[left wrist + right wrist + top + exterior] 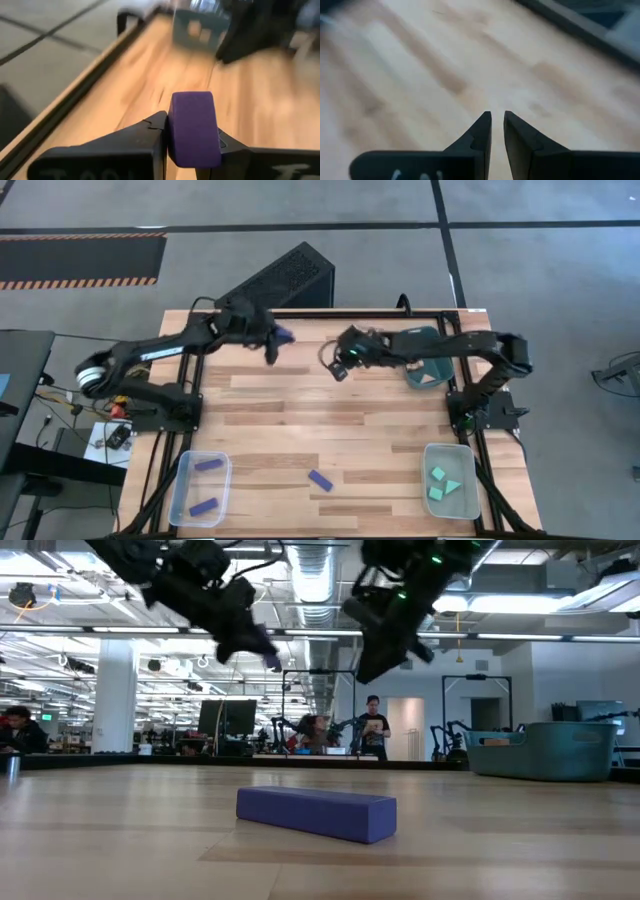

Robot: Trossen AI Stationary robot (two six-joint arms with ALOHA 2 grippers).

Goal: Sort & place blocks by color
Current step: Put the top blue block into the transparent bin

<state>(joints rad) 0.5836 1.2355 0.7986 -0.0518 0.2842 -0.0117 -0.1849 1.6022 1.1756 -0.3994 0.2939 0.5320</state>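
Nearest the low camera lies a dark blue bar (316, 813) flat on the wooden surface (340, 430), loose between the two clear trays. Left tray (201, 488) holds two blue bars; right tray (452, 492) holds three teal pieces. A dark teal bin (425, 360) stands at the far right. Left hand (272, 340) hangs high over the far edge, its fingers clamped on a blue block (194, 127). Right hand (340, 365) hovers near the far middle, fingers almost together, holding nothing. These blocks look light, rigid and smooth; I judge the loose bar is best pinched across its narrow width, mid-length, so it cannot pivot.
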